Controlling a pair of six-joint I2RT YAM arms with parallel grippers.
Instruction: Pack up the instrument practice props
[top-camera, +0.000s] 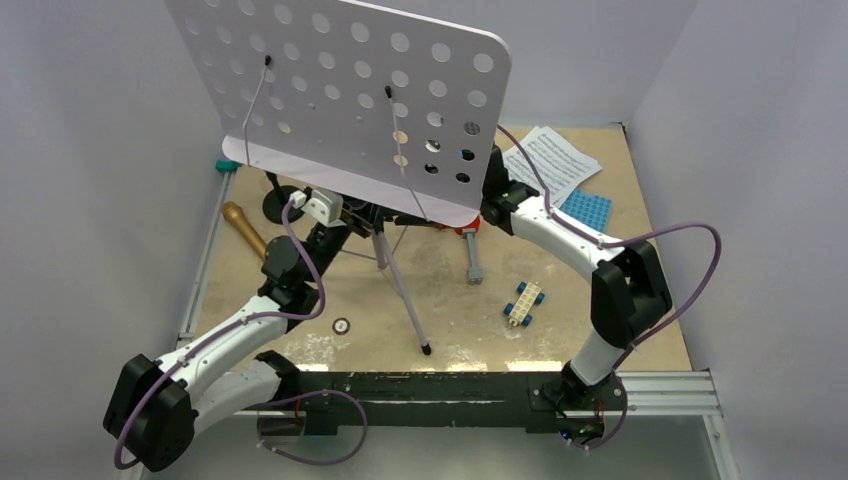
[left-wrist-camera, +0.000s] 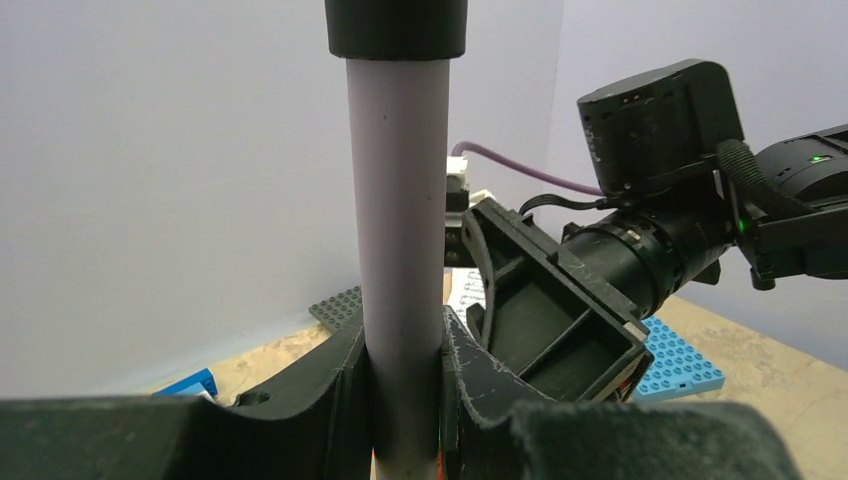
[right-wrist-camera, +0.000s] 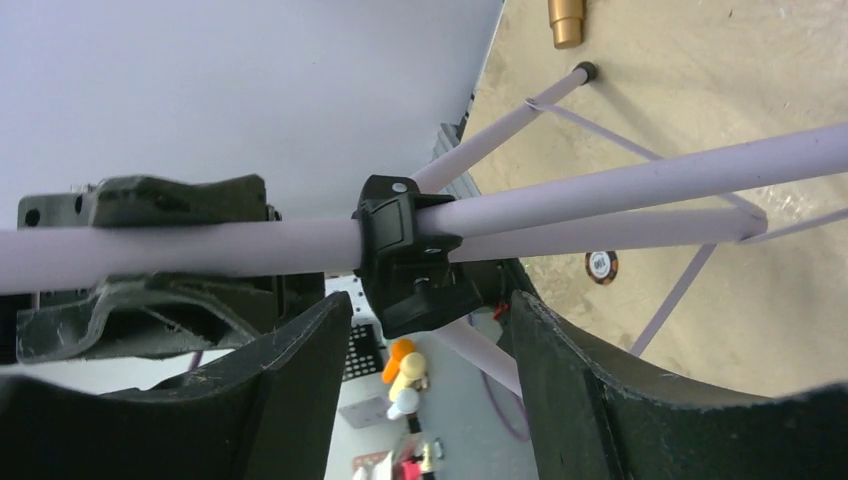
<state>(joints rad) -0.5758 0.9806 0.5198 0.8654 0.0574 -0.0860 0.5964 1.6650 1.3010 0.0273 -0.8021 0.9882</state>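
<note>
Between the fingers of the left gripper (left-wrist-camera: 403, 395) runs the lilac pole (left-wrist-camera: 400, 200) of the stand (top-camera: 345, 95). Both fingers press against it, so this gripper is closed on the pole. Above the grip the pole enters a black sleeve (left-wrist-camera: 397, 25).

The right gripper (right-wrist-camera: 428, 303) has its fingers apart, one on each side of the black collar (right-wrist-camera: 410, 255) where the legs (right-wrist-camera: 500, 130) leave the pole. A thin gap shows on both sides, so it holds nothing.

The stand is lilac all over, with black joints. Its desk (top-camera: 300, 60) is a flat plate with rounded corners and rows of round holes. Two thin wires with black tips lie across the desk, and a lip runs along its lower edge. The legs are slim tubes with black feet, tied to the pole by thin braces.

The stand is upright on the table (top-camera: 620, 330), left of the middle, so its long axis is vertical. The desk is on top, tilted, with its face turned up and toward the arms' side. One leg reaches toward the near edge and ends in a foot (top-camera: 427, 350).

The microphone (top-camera: 243, 228) lies left of the stand, pointing toward the far left. The mic stand (top-camera: 282, 203) is near it, farther from the arms. White pages (top-camera: 552, 160) lie in the far right corner, beside a blue baseplate (top-camera: 585, 210). A hammer (top-camera: 473, 255) lies near the right gripper.
</note>
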